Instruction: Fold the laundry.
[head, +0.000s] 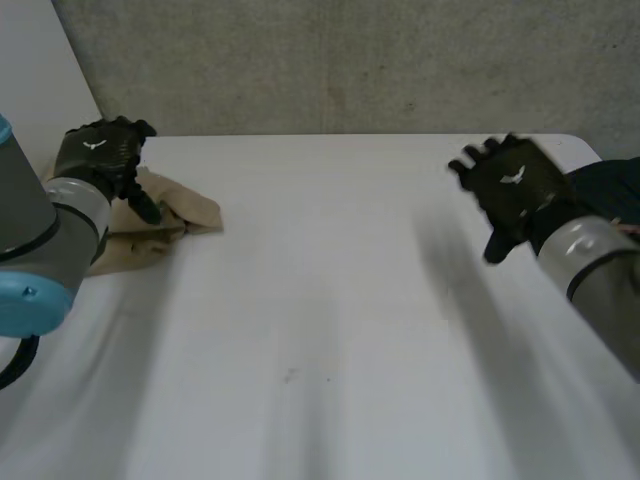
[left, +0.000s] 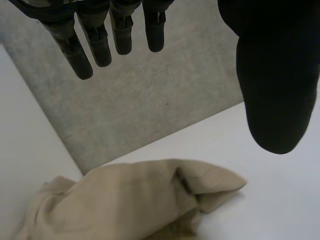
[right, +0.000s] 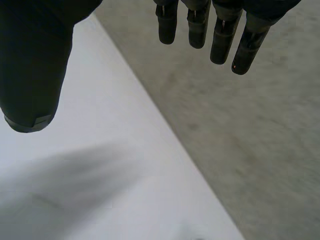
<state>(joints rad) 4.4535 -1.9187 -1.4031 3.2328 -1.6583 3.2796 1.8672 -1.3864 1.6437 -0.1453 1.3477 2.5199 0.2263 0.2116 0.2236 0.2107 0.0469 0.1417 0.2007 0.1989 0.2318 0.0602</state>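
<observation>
On table (head: 330, 330), crumpled beige cloth (head: 190, 212) below left hand (head: 100, 150), right hand (head: 515, 185) apart

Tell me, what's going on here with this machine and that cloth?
A two-armed robot stands at a white table to fold laundry. A crumpled beige cloth lies near the table's left edge, not yet folded. The left hand hovers over it with straight fingers, gripping nothing. The right hand hangs over the table's right side, open and empty.
</observation>
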